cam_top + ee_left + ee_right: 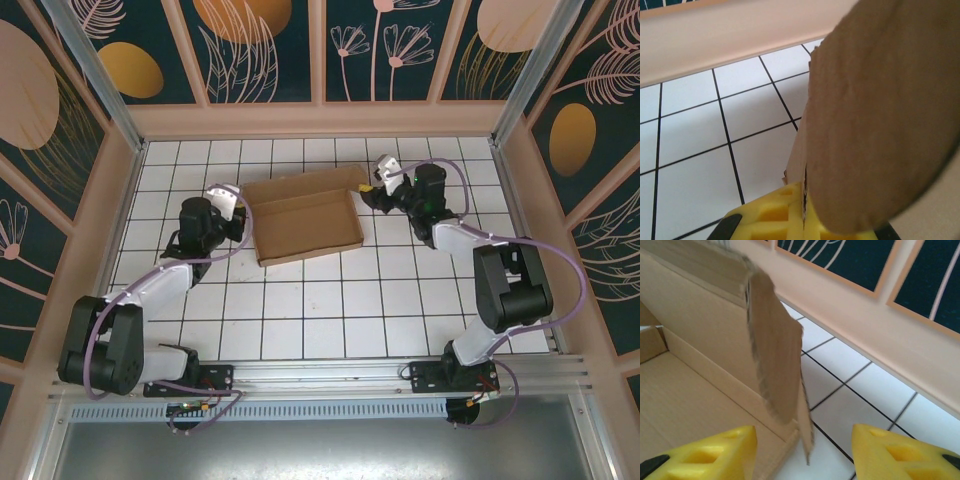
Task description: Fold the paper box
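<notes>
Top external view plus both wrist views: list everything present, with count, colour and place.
paper box: one, brown cardboard, partly folded, on the far middle of the table between the arms.
table: one, white tiles with dark grid lines, under everything.
enclosure walls: dark teal panels with peach plant motifs, on three sides.
rail: one, silver, near edge, at the arm bases.
left arm: one, black and white, at the box's left end; yellow jaws shut on a box flap.
right arm: one, black and white, at the box's right end; yellow jaws open, straddling a flap.
</notes>
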